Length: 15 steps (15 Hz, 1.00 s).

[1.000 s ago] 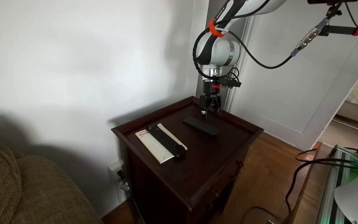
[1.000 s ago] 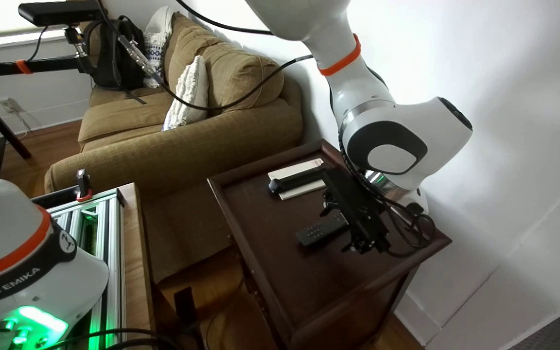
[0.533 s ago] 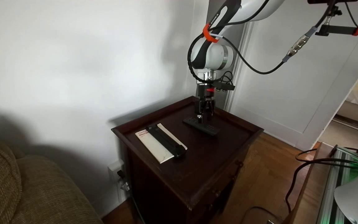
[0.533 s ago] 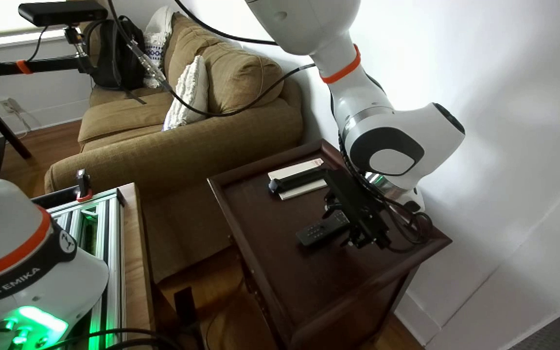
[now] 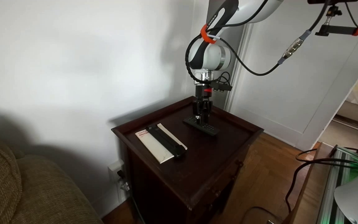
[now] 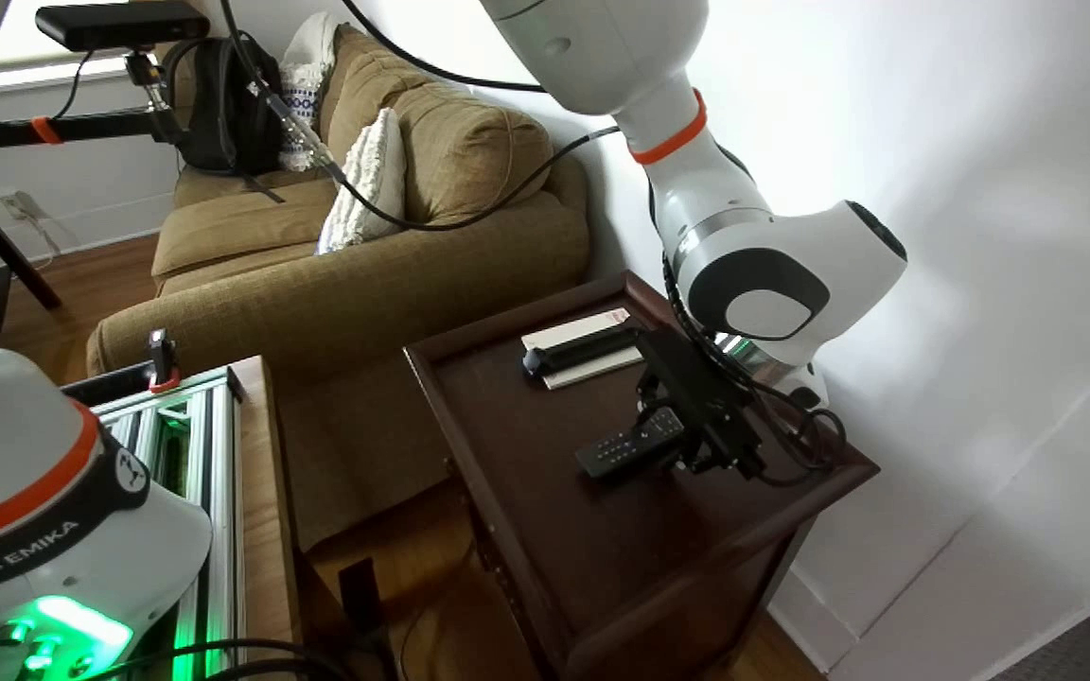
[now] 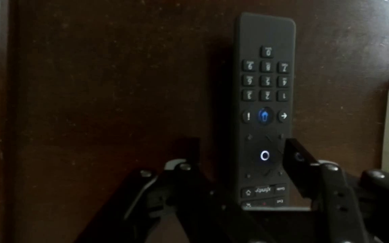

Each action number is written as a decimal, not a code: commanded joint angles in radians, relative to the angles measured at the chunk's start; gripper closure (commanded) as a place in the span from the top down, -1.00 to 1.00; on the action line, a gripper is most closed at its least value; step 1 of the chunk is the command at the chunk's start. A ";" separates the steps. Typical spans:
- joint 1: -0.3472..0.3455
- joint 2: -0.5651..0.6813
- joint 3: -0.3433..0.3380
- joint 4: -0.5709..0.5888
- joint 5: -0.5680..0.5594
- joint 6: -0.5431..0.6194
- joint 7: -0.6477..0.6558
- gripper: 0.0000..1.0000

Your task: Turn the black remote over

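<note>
Descent of the pincer (image 5: 202,122) onto the black remote (image 7: 265,104). Over the last second the pincer sinks and shifts slightly, from farther above the table (image 5: 207,155) to low over the remote's middle; the remote keeps its place, flat on the table, a little past its centre toward the edge opposite the sofa (image 6: 337,303). The buttons face up, so the turn is still to be made; the change suggests that the approach is nearly over and a grip comes next. In the wrist view the pincer is parted and holds nothing: one fingertip (image 7: 185,166) stands apart from the remote, on the side of the edge opposite the sofa, while the other fingertip (image 7: 299,168) overlaps the remote's sofa-side flank in view, contact uncertain. Some centring seems called for before closing. The long axis runs between the edge above the drawers (image 5: 224,179) and the edge along the wall (image 5: 73,62), roughly parallel to the sofa edge; the number-key end points to the drawer edge, the opposite end to the wall edge
</note>
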 commanded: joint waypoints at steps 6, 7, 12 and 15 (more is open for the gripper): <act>-0.031 0.061 0.029 0.066 -0.024 -0.032 -0.007 0.49; -0.032 0.062 0.029 0.069 -0.026 -0.033 -0.008 0.35; -0.037 0.065 0.040 0.086 -0.021 -0.065 -0.013 -0.10; -0.039 0.069 0.044 0.093 -0.021 -0.078 -0.017 0.44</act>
